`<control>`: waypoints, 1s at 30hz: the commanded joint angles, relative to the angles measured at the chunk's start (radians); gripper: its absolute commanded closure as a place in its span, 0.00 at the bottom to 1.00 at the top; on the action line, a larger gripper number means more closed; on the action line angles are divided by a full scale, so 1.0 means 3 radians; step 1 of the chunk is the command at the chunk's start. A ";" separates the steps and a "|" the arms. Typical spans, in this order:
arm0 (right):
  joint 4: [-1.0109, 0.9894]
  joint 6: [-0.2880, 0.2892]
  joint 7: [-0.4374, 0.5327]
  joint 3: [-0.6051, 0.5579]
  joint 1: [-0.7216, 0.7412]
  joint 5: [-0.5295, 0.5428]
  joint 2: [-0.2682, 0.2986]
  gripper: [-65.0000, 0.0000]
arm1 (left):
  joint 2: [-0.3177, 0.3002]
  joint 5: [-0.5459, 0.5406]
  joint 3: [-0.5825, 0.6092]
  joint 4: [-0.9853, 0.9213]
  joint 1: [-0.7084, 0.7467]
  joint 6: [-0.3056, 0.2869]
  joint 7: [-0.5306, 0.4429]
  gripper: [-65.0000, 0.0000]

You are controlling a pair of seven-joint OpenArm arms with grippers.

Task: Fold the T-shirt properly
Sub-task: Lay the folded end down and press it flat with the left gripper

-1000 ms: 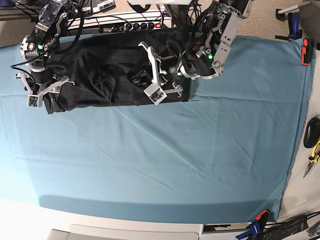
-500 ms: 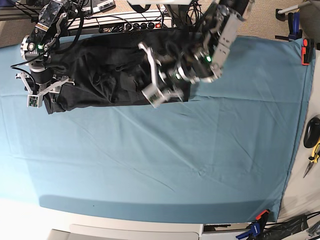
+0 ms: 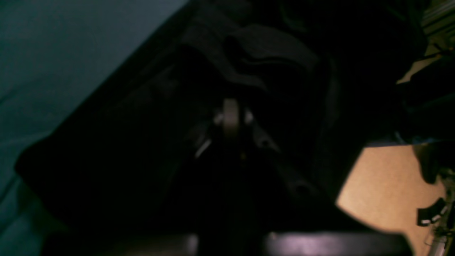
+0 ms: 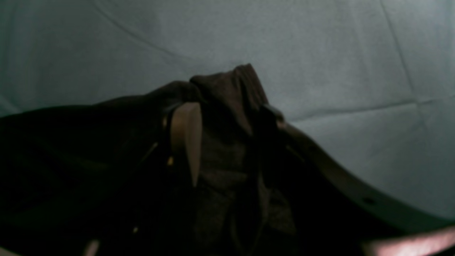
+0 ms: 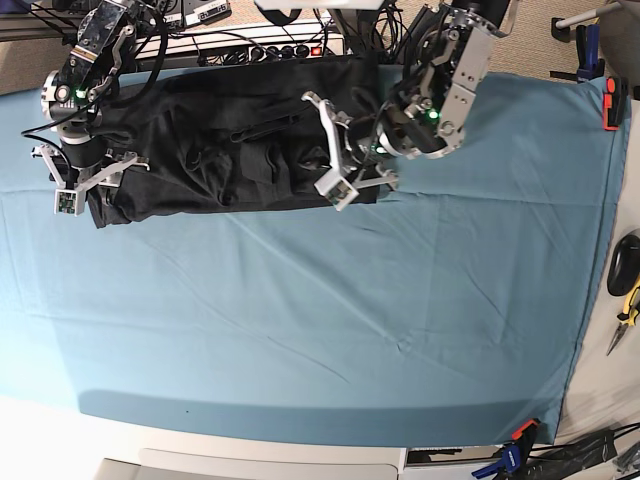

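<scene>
teal cloth (image 5: 300,320) under black t-shirt (image 5: 200,150); left hand (image 3: 231,117) closed, right hand (image 4: 220,138) part open over its corner.

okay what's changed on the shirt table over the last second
The left gripper swung back toward the shirt's end by its own arm, opening briefly and closing again; whether it pinches fabric is unclear. The right gripper stayed at the T-shirt's other end, its fingers part open above the fabric. The teal cloth hasn't moved.

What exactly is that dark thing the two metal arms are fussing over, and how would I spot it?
Look at the big teal cloth covering the table. Along its far edge lies a black T-shirt, bunched into a long wrinkled strip between the two arms. It is the only black fabric on the teal.
</scene>
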 commanded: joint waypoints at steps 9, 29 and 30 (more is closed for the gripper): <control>0.0051 -0.0010 0.0080 0.0010 0.0024 0.0034 0.0038 0.59 | 0.0251 0.0062 0.0053 -0.0266 -0.0075 0.0038 -0.0156 1.00; 0.0051 -0.0009 0.0076 0.0010 0.0018 0.0179 0.0149 0.59 | 0.0757 -0.0365 0.0070 -0.0534 -0.0277 0.0042 -0.0420 1.00; 0.0051 -0.0009 0.0074 0.0011 0.0018 0.0167 0.0172 0.59 | 0.0797 -0.0395 0.0083 -0.0585 -0.0286 0.0004 -0.0456 1.00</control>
